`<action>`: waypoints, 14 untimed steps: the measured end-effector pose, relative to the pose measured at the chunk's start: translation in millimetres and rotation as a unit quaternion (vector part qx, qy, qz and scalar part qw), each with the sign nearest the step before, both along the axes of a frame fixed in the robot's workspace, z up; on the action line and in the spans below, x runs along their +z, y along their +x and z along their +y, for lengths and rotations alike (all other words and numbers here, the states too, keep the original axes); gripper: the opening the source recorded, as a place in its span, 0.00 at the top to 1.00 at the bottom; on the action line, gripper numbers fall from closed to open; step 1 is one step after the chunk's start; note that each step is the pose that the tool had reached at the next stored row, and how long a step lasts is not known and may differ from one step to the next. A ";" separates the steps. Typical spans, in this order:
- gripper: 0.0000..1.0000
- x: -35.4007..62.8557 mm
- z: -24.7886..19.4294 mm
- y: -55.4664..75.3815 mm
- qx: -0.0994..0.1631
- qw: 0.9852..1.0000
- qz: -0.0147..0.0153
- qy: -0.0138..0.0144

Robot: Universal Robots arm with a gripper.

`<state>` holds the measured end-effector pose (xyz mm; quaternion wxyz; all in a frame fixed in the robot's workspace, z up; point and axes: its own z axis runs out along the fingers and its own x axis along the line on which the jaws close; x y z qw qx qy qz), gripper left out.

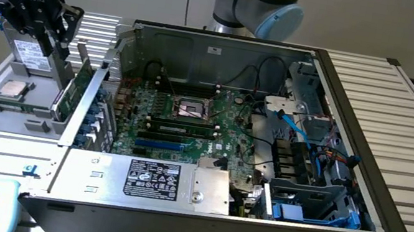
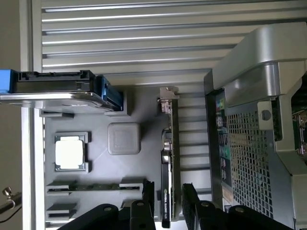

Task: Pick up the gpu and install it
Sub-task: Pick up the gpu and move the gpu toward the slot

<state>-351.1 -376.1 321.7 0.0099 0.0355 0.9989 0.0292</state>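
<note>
The pincer (image 2: 168, 188) is hanging open astride the gpu (image 2: 168, 153), which is standing on edge in the grey tray (image 2: 144, 158), probably light, stiff and fragile, best pinched across its flat faces.

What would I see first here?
The big open computer case sits in the middle, its green board showing. At the exterior view's left, the black gripper hangs over a gray tray, its open fingers either side of the upright gpu.
</note>
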 end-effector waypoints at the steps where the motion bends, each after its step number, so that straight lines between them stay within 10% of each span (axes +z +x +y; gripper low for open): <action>1: 0.62 -1.8 0.0 -0.4 0.000 1.000 0.000 0.000; 7: 0.62 -12.7 -1.1 -1.9 0.000 1.000 0.000 0.000; 14: 0.62 -25.2 -13.8 2.3 0.000 1.000 0.000 0.001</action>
